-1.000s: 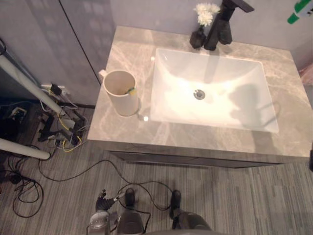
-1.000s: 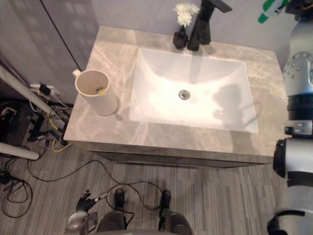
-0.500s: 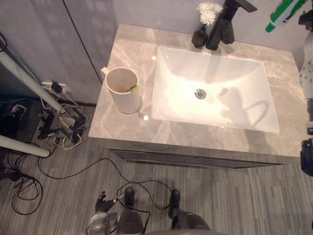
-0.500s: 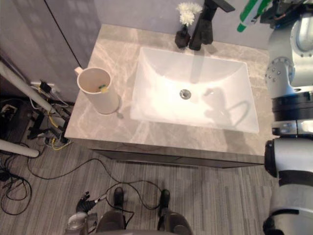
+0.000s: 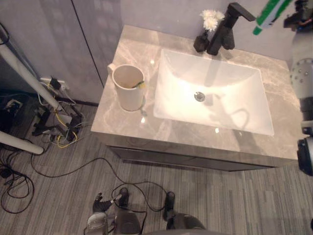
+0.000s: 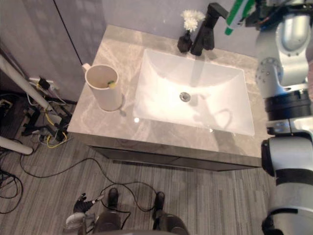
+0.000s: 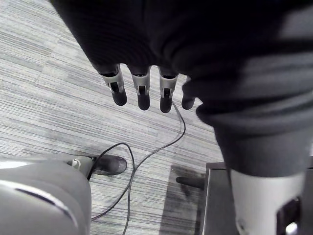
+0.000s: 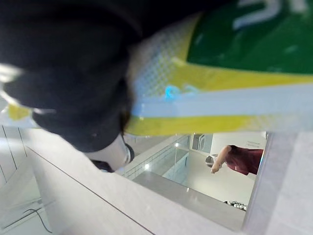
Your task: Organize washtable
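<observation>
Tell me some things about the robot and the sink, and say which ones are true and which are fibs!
1. The cup stands on the counter, left of the sink. True.
2. The right hand holds a green tube up in the air. True.
3. The flower is in the cup. False: the flower is in a small black vase beside the tap.
4. The left hand grips the cup. False: it hangs open above the floor.
</observation>
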